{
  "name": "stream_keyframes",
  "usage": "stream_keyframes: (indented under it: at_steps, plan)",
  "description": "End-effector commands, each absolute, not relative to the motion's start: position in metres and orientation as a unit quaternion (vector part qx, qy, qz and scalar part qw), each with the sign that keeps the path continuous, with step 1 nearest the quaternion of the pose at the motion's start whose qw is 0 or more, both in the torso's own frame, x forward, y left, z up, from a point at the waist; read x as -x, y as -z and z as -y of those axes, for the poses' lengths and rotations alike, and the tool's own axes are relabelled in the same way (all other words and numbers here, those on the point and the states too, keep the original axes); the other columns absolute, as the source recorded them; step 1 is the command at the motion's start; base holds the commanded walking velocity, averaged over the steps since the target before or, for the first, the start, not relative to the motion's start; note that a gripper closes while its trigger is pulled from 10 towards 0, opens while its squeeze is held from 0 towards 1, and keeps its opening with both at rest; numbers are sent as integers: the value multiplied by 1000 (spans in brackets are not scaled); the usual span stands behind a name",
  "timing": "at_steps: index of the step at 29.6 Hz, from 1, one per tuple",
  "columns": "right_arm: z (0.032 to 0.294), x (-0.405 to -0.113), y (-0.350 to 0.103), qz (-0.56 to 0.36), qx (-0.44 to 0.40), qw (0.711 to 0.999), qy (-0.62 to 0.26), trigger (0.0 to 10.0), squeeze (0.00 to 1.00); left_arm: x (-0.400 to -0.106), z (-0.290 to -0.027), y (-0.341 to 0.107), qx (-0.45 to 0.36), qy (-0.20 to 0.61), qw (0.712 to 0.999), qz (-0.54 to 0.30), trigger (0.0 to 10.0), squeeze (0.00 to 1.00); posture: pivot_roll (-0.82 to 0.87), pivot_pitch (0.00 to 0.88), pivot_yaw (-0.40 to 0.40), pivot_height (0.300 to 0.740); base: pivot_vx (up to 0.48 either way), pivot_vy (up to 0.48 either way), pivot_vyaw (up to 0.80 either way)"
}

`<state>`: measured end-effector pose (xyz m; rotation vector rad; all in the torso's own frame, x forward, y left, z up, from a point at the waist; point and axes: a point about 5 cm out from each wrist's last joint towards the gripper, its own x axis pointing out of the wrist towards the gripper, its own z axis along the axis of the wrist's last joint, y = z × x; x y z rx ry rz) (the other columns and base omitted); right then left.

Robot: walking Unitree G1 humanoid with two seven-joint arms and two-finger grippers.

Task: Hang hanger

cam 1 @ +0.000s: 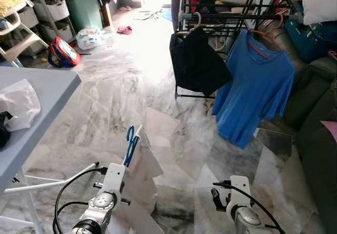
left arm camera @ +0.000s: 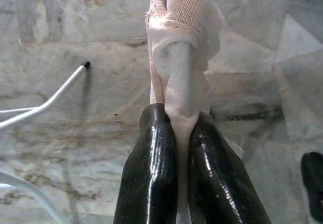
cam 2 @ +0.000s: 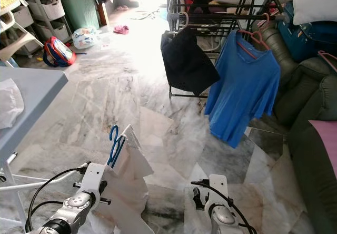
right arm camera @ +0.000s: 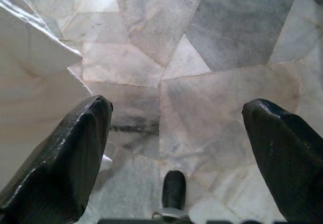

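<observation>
Gripping the blue hanger (cam 1: 130,140) with its pale garment (cam 1: 143,163) draped on it, the left gripper (left arm camera: 182,114) is clamped tight on the cloth-covered bar, low and close in front of the robot. Right gripper (right arm camera: 174,118) is spread wide over bare floor, holding nothing. The drying rack (cam 1: 226,12) sits well ahead and off to the right, black shirt (cam 1: 197,62) and blue shirt (cam 1: 255,86) already hanging. So the hanger has to travel forward-right, hook up.

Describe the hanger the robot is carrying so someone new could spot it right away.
Start at the black drying rack with the blue shirt, then look down to the left gripper near the grey table. It is shut on a blue hanger carrying a white garment; the rack's hangers are pink or white.
</observation>
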<state>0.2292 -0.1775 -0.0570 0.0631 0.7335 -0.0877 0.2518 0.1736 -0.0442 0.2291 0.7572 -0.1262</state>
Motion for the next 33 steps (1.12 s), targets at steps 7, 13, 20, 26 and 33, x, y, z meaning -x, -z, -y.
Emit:
stream_keyframes:
  at_steps: [7,13,20,26,33]
  plan:
    - [185,-218,64,-375,-36,924,62,10000,0,-249,-171,47,-129,74,914,-376,10000,0,-30,8,73,740,0,0,0]
    - [187,-215,65,-374,-45,924,69,10000,0,-244,-171,50,-118,57,915,-382,10000,0,-37,20,60,740,0,0,0]
    - [197,-224,58,-363,-45,926,96,10000,0,-242,-188,51,-67,-15,916,-395,10000,0,-33,29,38,740,0,0,0]
    - [200,-240,47,-337,-65,934,99,10000,0,-255,-189,41,-12,-32,926,-375,10000,0,-30,40,33,740,0,0,0]
    - [203,-265,27,-290,-79,947,111,10000,0,-285,-180,17,13,-30,945,-325,10000,0,-28,48,35,740,0,0,0]
